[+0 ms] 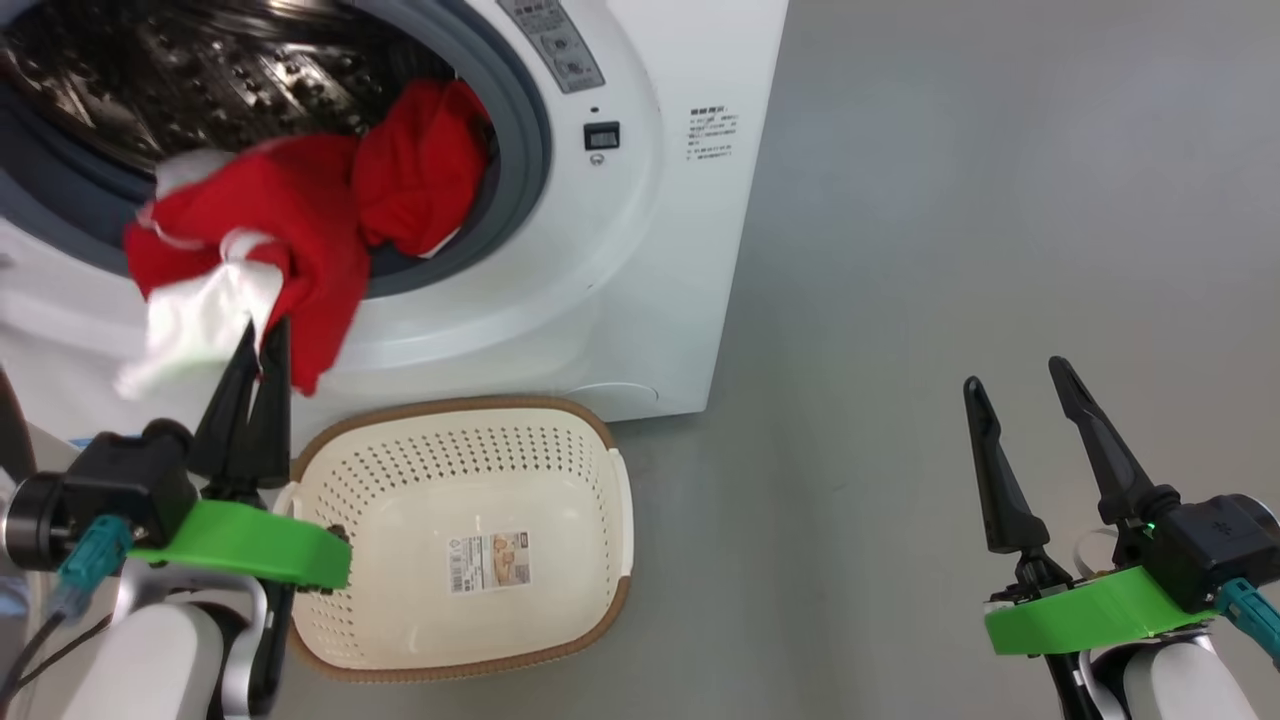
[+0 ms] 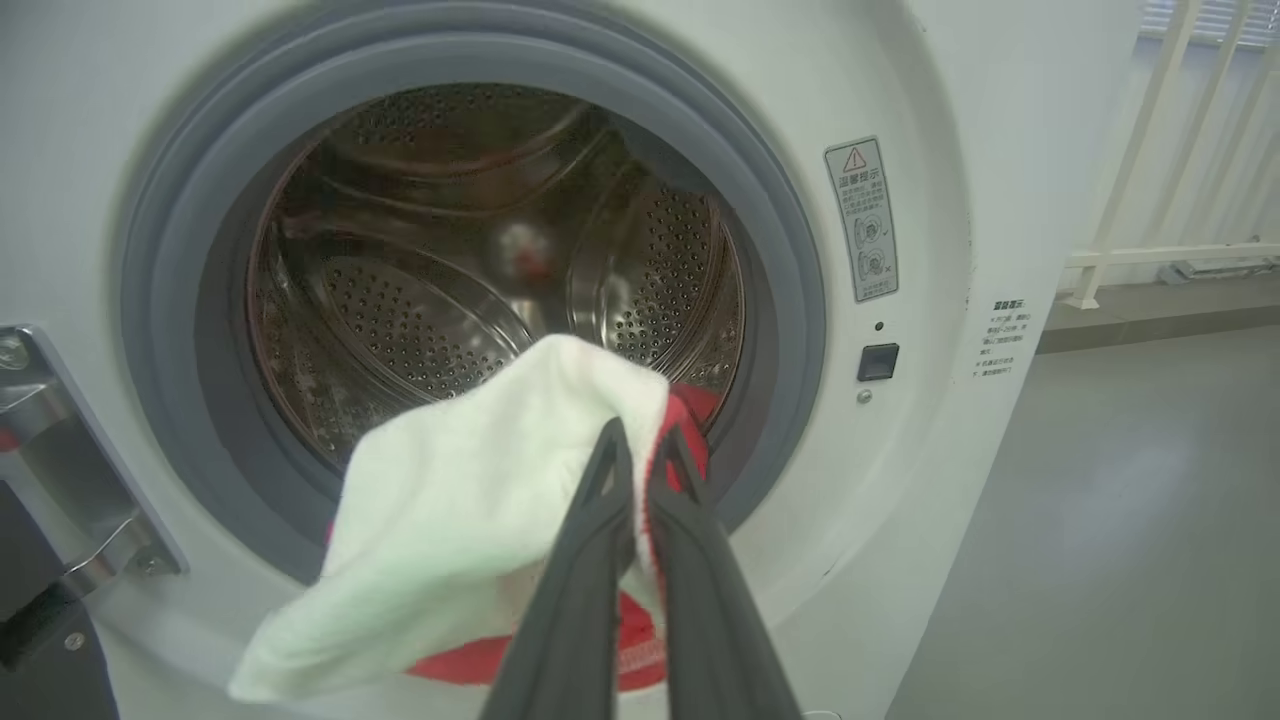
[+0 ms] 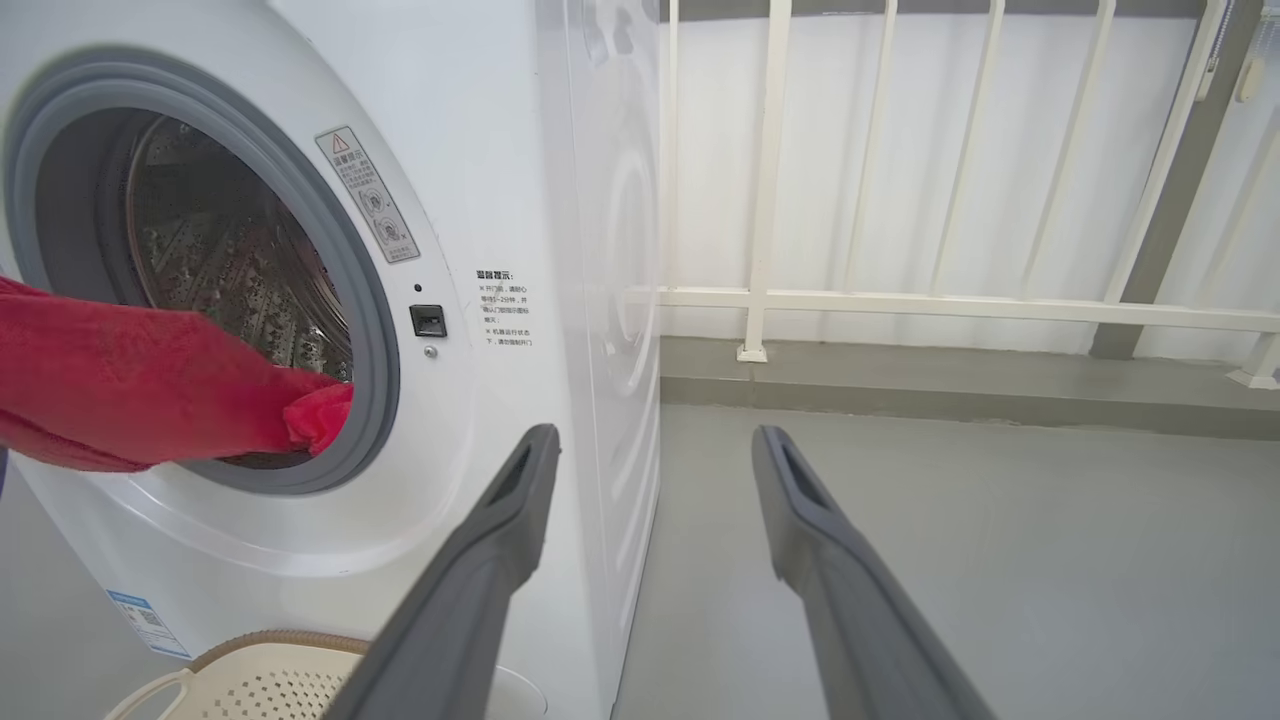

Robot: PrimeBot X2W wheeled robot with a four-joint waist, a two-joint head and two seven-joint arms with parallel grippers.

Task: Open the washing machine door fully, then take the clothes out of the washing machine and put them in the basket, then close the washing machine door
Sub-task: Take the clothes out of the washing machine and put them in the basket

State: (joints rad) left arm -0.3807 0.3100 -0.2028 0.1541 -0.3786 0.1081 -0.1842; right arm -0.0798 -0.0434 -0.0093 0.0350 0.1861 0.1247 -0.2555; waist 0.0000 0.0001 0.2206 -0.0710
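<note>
The white washing machine point(image 1: 640, 250) stands with its drum open; the washing machine door is out of view apart from its metal hinge point(image 2: 70, 480). Red clothes point(image 1: 300, 220) with a white part spill over the grey gasket and hang down the front. My left gripper point(image 1: 262, 340) is shut on the white corner of the clothes point(image 2: 470, 500), just outside the opening and above the basket's left end. The cream basket point(image 1: 450, 405) sits on the floor against the machine, holding nothing. Off to the right, above bare floor, my right gripper point(image 1: 1015, 378) stands open, away from the machine.
Grey floor point(image 1: 950, 200) stretches to the right of the machine. In the right wrist view a white railing point(image 3: 760, 300) and a low step point(image 3: 900, 385) run behind the machine's side.
</note>
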